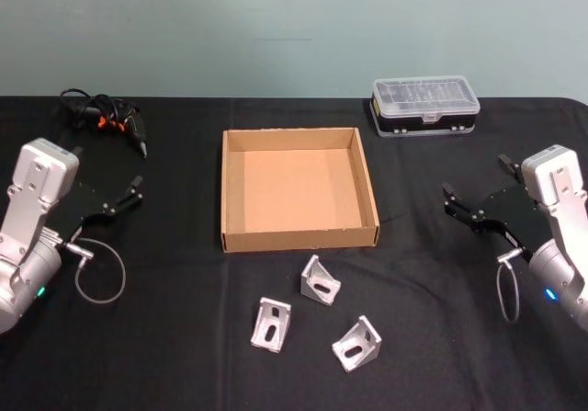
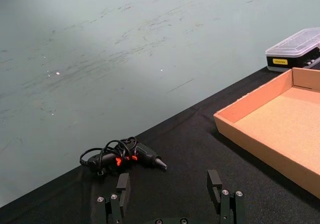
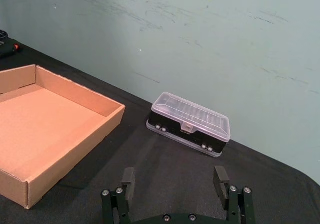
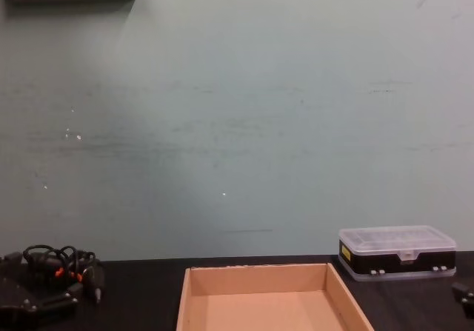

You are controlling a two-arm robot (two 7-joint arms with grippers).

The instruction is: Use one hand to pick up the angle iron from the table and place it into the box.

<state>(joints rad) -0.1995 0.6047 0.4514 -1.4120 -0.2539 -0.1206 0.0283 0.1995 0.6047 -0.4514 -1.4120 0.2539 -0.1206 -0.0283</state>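
In the head view, three silver, slotted angle irons [image 1: 321,280] [image 1: 271,325] [image 1: 357,344] lie apart on the black table [image 1: 184,356], just in front of the tan cardboard box [image 1: 299,239]. Bare tabletop surrounds them. The left gripper [image 2: 168,181] and right gripper [image 3: 174,176] hang either side of the box, both spread wide, holding nothing.

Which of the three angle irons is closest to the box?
The middle angle iron, just off the front wall of the box; the left angle iron and right angle iron lie farther from it.
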